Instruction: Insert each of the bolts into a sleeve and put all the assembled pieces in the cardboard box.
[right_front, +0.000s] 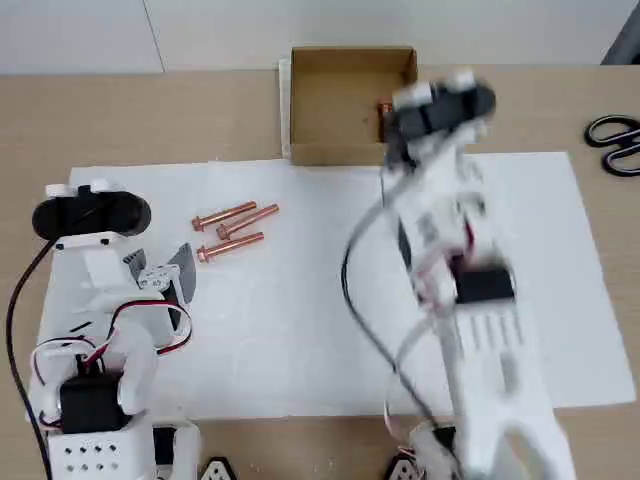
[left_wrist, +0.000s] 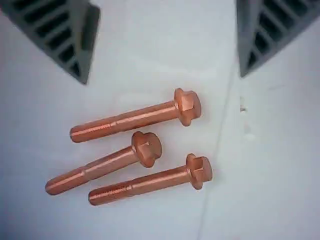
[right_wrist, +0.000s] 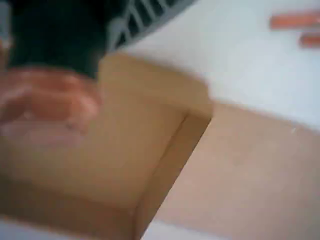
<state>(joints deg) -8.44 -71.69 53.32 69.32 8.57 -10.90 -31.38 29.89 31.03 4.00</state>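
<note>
Three copper bolts (right_front: 232, 230) lie close together on the white mat (right_front: 300, 320), left of centre. In the left wrist view they are one bolt (left_wrist: 135, 117), a second (left_wrist: 102, 165) and a third (left_wrist: 150, 181). My left gripper (right_front: 165, 270) hangs just before them, open, its grey fingers (left_wrist: 60, 35) spread wide with nothing between. The cardboard box (right_front: 335, 60) stands at the mat's far edge. My right gripper (right_front: 388, 118) is over the box's right side, shut on a black sleeve (right_wrist: 55, 35) with a copper bolt (right_wrist: 45, 100) in it, above the box floor (right_wrist: 100, 160).
Black scissors (right_front: 612, 143) lie on the wooden table at the far right. The right arm's cable (right_front: 360, 300) loops over the mat's middle. Bare mat stretches between the two arms.
</note>
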